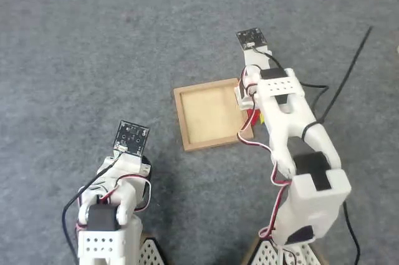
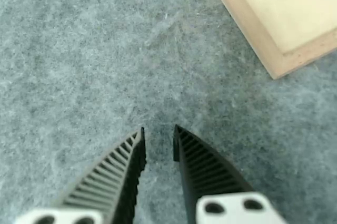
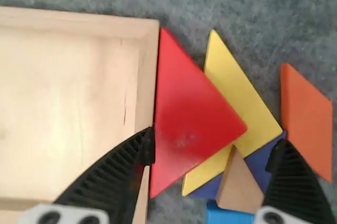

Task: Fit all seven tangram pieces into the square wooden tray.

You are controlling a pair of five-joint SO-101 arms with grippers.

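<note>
A: High cam position?
B: Fixed, up over the arms' base end, tilted down and forward across the grey table. Far off. The whole tray sits mid-frame.
A: Left wrist cam?
B: On the left arm, looking down along the left gripper at the table, close. One tray corner is in shot.
A: Right one?
B: On the right arm, almost straight down past the right gripper, very close, over the tray's side and the coloured pieces just beside it.
A: Overlap?
B: Tray is in all three views.
</note>
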